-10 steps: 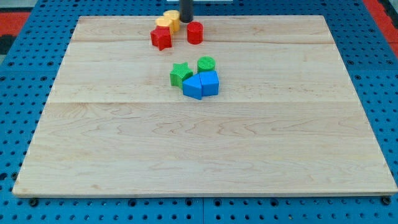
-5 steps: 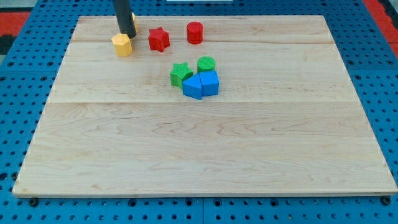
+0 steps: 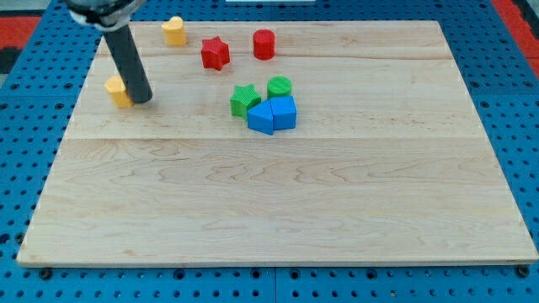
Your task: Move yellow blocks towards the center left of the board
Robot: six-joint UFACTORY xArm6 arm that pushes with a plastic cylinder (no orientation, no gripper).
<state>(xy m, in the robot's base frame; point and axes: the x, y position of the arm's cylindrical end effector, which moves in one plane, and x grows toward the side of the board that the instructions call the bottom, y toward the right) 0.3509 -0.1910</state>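
Observation:
One yellow block (image 3: pixel 119 91) sits near the view's left edge of the board, in its upper part, partly hidden by the rod. My tip (image 3: pixel 141 100) rests on the board against that block's right side. A second yellow block (image 3: pixel 173 30) stands apart at the view's top, left of centre.
A red star (image 3: pixel 216 53) and a red cylinder (image 3: pixel 264 44) sit near the view's top. A green star (image 3: pixel 244 100), a green cylinder (image 3: pixel 280 87) and two blue blocks (image 3: pixel 273 114) cluster just above the board's centre.
My tip has moved down and to the view's left, pushing one yellow block with it. The other yellow block stays at the top, now uncovered.

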